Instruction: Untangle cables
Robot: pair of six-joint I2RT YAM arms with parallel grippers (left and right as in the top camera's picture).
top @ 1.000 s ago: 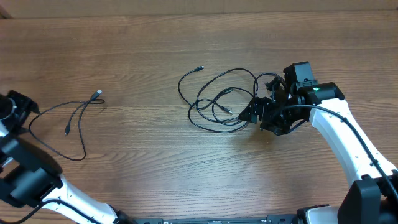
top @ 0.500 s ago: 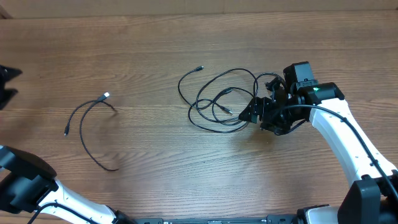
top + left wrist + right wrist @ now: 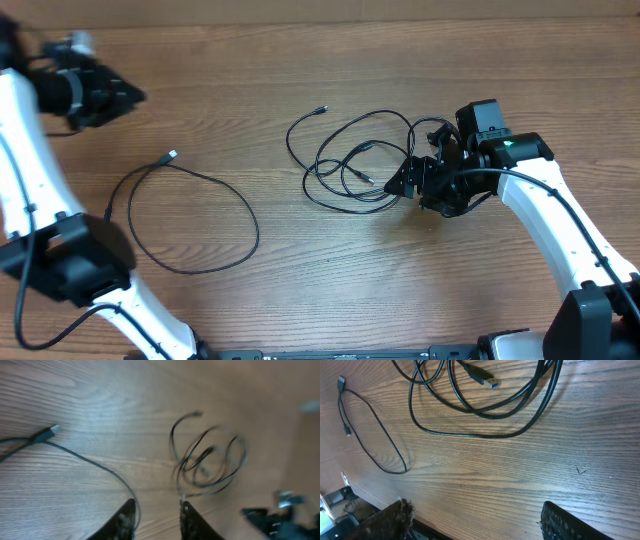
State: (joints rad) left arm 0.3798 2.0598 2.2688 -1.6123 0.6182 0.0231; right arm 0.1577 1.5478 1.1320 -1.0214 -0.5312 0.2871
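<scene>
Left gripper (image 3: 157, 510), at the upper left of the overhead frame, points toward the right. In the left wrist view its two black fingertips (image 3: 125, 519) stand slightly apart at the bottom edge. Bare wood and part of the single black cable show between them, and nothing is held. This view is blurred.

Right gripper (image 3: 475, 510), right of centre in the overhead frame, has its jaws spread wide. In the right wrist view its fingers sit at the two bottom corners with bare wood between them. It grips nothing.

Cable positions on the brown wood-grain table (image 3: 300, 310):

1. One thin black cable (image 3: 257, 230) lies alone at the lower left of the overhead frame. It forms a wide, open loop. Its small silver plug (image 3: 172, 155) sits at the top of the loop, and its other end lies at the loop's left side.
2. The tangled bundle of thin black cables (image 3: 350, 165) lies in overlapping loops at the centre of the overhead frame. It is well apart from the single cable and just left of the right gripper. A blue-tipped plug (image 3: 485, 381) rests inside the loops.
</scene>
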